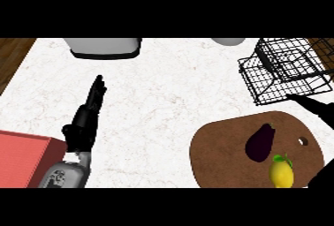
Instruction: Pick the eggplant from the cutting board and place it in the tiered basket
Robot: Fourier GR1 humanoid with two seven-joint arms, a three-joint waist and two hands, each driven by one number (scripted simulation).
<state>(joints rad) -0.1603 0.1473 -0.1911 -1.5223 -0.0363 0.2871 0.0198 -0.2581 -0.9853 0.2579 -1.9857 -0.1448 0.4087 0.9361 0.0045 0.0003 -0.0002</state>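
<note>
Eggplant (pixel 260 141) lies dark purple on the brown cutting board (pixel 222 150), at about four o'clock from the middle of my view, tilted with its stem end up toward one o'clock. Just below it, at five o'clock, I see a yellow lemon (pixel 282 174) with a green leaf, on the same board. The tiered basket (pixel 287 73), black wire, stands at two o'clock, just beyond the board's far edge.

My left hand (pixel 91 110) shows at nine o'clock, fingers straight and pointing up the counter, holding nothing. My right hand (pixel 313 106) comes in from the three o'clock edge, between basket and board; I see a dark pointed finger, but I cannot tell how far it is open.

I see a white marbled counter (pixel 169 88), with dark wood at the ten o'clock corner. A grey appliance (pixel 104 46) sits at eleven o'clock, a pale round vessel (pixel 228 41) at one o'clock, a red box (pixel 23 159) at eight o'clock.
</note>
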